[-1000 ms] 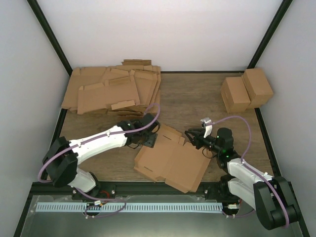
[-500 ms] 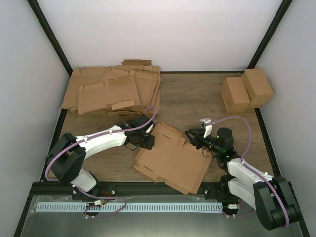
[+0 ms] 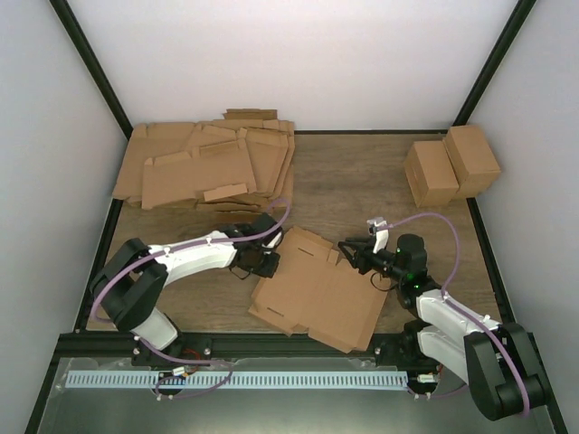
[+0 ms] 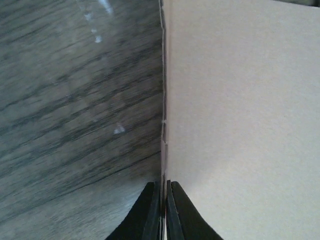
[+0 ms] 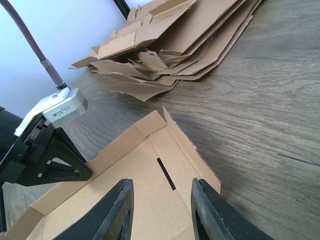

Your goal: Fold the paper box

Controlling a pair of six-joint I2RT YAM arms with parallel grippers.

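Note:
The paper box (image 3: pixel 317 289) lies as a flat brown die-cut sheet on the wooden table between the two arms. My left gripper (image 3: pixel 261 263) is at its left edge, shut on the thin side flap. In the left wrist view the fingertips (image 4: pixel 163 200) pinch the edge of the paper box (image 4: pixel 240 125). My right gripper (image 3: pixel 355 254) hangs open over the sheet's far right corner. The right wrist view shows its jaws (image 5: pixel 162 210) apart above the paper box (image 5: pixel 135 200), a slot and a raised flap ahead of them.
A stack of flat cardboard sheets (image 3: pixel 208 167) fills the back left; the right wrist view shows this stack (image 5: pixel 190 40) too. Two folded cartons (image 3: pixel 450 167) stand at the back right. Black frame rails border the table.
My left gripper has come down and closed onto the box's left flap. The sheet has shifted a little. The right arm has barely moved.

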